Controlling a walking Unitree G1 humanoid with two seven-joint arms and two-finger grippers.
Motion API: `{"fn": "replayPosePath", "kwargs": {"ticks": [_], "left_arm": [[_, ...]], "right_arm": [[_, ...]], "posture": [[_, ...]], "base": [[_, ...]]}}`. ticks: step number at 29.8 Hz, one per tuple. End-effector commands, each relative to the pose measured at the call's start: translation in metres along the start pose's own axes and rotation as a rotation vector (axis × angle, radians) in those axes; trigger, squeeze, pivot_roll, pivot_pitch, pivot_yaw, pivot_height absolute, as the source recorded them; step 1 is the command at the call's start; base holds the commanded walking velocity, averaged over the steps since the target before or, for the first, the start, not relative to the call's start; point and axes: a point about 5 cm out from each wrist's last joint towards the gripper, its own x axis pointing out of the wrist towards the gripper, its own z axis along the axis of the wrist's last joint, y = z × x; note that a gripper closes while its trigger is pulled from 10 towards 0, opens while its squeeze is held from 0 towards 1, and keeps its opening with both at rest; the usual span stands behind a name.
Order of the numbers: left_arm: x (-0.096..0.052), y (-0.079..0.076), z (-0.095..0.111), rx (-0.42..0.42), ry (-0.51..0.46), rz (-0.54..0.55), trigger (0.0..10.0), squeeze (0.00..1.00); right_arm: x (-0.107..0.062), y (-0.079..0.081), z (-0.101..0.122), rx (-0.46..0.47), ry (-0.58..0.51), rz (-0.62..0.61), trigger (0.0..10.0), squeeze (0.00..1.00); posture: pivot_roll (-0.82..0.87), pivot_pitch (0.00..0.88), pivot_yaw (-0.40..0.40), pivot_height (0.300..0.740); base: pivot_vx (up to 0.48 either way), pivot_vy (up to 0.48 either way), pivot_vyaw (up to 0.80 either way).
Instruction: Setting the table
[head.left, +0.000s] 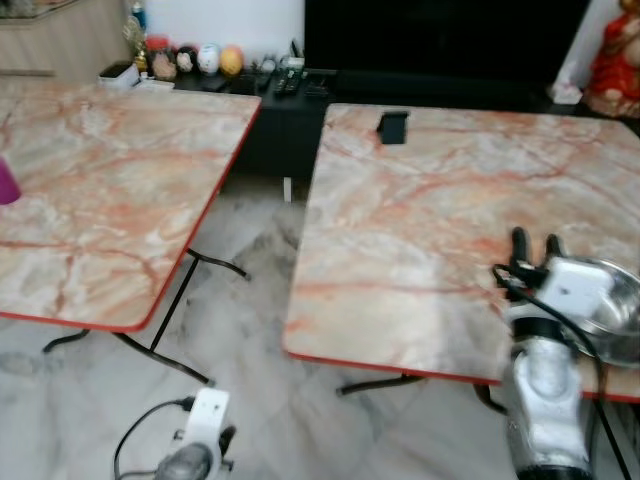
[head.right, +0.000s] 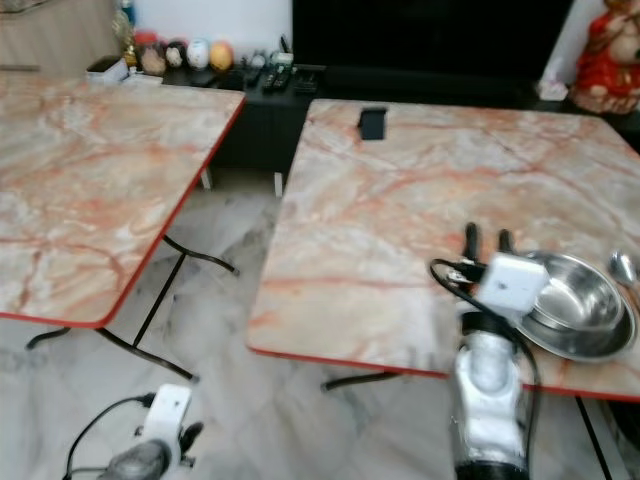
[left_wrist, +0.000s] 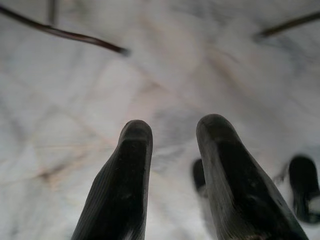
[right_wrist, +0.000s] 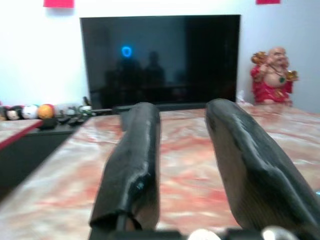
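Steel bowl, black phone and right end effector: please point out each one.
Steel bowl (head.right: 585, 300), right eye view, inner wall.
Black phone (head.left: 392, 127), left eye view, its middle.
Right end effector (head.left: 533, 246), left eye view, between fingertips.

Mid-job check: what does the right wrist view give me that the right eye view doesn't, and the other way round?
Right wrist: the whole TV screen, a whole red figurine and the open right gripper fingers close up. Right eye: the steel bowl and spoon on the right table, a phone, the second table and the floor. Both: the marbled right table and the round ornaments on the dark stand.
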Motion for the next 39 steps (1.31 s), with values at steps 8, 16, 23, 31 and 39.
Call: {"fn": "replayPosePath", "kwargs": {"ticks": [8, 16, 23, 31, 39], "left_arm": [[0.0002, -0.0009, 0.0007, -0.032, -0.004, 0.016, 10.0, 0.0], [-0.0006, 0.0008, -0.0019, -0.036, 0.0, 0.022, 10.0, 0.0], [-0.0003, 0.0004, -0.0006, -0.041, -0.002, 0.022, 10.0, 0.0], [0.0001, 0.0006, 0.0011, -0.036, -0.008, 0.023, 10.0, 0.0], [-0.0005, 0.0005, -0.0017, -0.039, -0.001, 0.024, 10.0, 0.0]], "right_arm": [[0.0035, -0.007, 0.0048, -0.028, -0.013, -0.023, 10.0, 0.0], [0.005, -0.0064, 0.0062, -0.029, -0.016, -0.024, 10.0, 0.0], [0.0057, -0.0057, 0.0043, -0.032, -0.006, -0.021, 10.0, 0.0], [0.0078, -0.0051, 0.002, -0.034, 0.004, -0.013, 10.0, 0.0], [0.0113, -0.0071, -0.0031, -0.035, 0.023, -0.006, 10.0, 0.0]], "posture": [[-0.04, 0.0, 0.014, 0.731], [-0.04, 0.0, 0.019, 0.731], [-0.03, 0.0, 0.019, 0.731], [-0.03, 0.0, 0.017, 0.731], [-0.02, 0.0, 0.008, 0.731]], "base": [[0.0, 0.409, 0.0], [0.0, 0.41, 0.0], [0.0, 0.41, 0.0], [0.0, 0.307, 0.0], [0.0, 0.0, 0.0]]}}
